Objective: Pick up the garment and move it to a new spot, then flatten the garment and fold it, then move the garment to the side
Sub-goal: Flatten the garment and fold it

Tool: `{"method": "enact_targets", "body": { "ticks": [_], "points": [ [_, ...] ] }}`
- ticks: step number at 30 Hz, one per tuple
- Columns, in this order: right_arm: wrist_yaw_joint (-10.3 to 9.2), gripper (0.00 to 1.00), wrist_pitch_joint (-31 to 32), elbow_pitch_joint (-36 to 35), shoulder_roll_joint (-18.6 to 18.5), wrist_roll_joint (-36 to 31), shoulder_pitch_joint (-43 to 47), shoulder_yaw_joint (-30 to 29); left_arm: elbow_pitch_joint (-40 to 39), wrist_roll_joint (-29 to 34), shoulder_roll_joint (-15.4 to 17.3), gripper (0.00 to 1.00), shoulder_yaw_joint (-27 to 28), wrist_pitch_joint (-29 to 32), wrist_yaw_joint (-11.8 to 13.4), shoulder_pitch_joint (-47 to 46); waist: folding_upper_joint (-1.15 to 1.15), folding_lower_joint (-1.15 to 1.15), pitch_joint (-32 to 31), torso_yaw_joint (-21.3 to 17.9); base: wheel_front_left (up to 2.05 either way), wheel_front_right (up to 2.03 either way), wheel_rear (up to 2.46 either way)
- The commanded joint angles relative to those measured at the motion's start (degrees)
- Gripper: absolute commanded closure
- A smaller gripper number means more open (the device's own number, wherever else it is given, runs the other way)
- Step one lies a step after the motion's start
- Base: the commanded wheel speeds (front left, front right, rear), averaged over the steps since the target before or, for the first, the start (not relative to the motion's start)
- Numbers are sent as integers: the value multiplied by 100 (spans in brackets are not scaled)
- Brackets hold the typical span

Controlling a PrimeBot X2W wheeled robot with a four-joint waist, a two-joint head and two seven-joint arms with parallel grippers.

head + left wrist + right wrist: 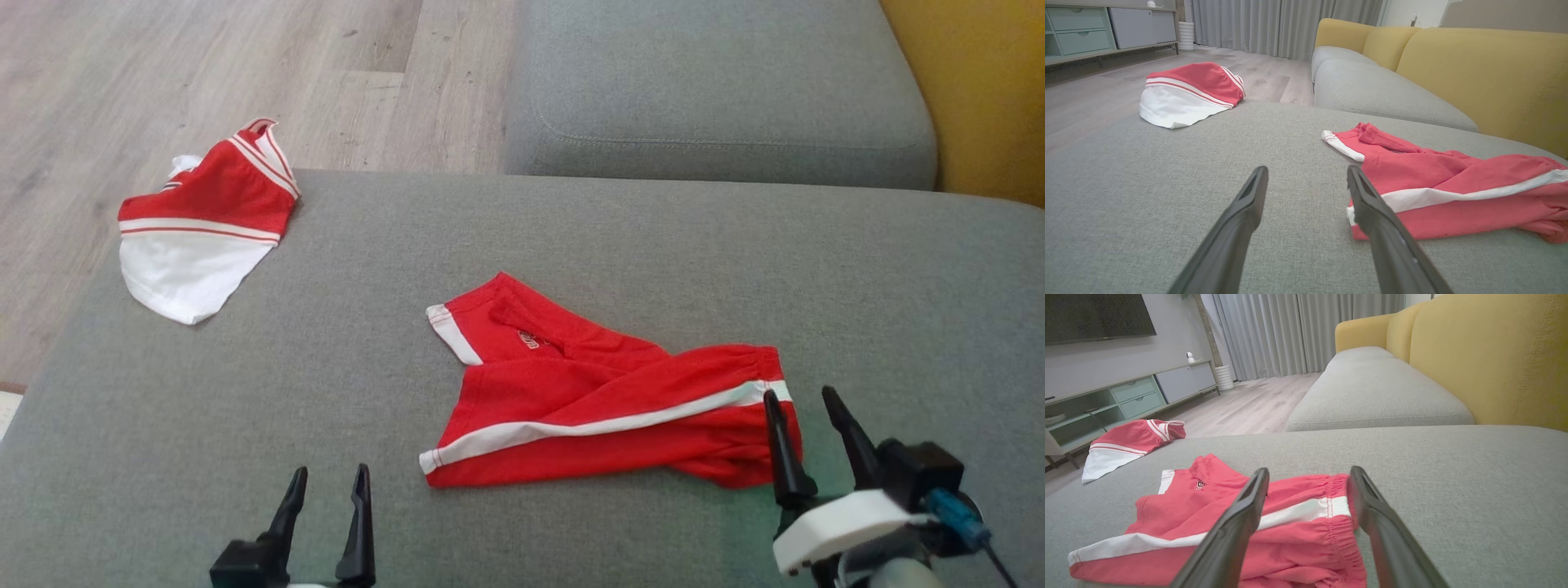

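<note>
The garment (pixel 588 400), red shorts with a white side stripe, lies crumpled and partly folded over itself in the middle of the grey sofa seat (pixel 571 237). It also shows in the left wrist view (pixel 1453 183) and the right wrist view (pixel 1167 514). My right gripper (pixel 798 394) is open at the elastic waistband end on the right, and in its wrist view the right gripper (pixel 1309 470) has its fingers either side of the waistband with nothing gripped. My left gripper (pixel 331 472) stands open over bare cushion, left of the shorts' hem; the left gripper (pixel 1307 169) holds nothing.
A second red and white garment (pixel 204 220) lies at the seat's far left corner, by the edge above the wooden floor (pixel 163 65). Another grey seat cushion (pixel 718 82) lies beyond, with the yellow backrest (pixel 980 82) on the right.
</note>
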Motion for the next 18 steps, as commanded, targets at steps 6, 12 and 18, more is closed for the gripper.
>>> {"method": "enact_targets", "body": {
  "ticks": [6, 12, 18],
  "points": [
    [-4, 0, -98, -87, -30, 14, -187, 158, -151, -21, 79, 0, 166, -16, -11, -241, 0, 0, 12, 6, 0, 0, 0],
    [-4, 0, -68, -58, -30, -48, -218, 78, -137, 24, 100, 0, -5, 146, -124, -398, 0, 0, 79, 1, 0, 0, 0],
    [-4, 0, 52, -121, -30, -151, -320, 25, 134, -20, 56, 0, -260, 678, -357, -779, 0, 0, 183, -41, 0, 0, 0]
  ]
}}
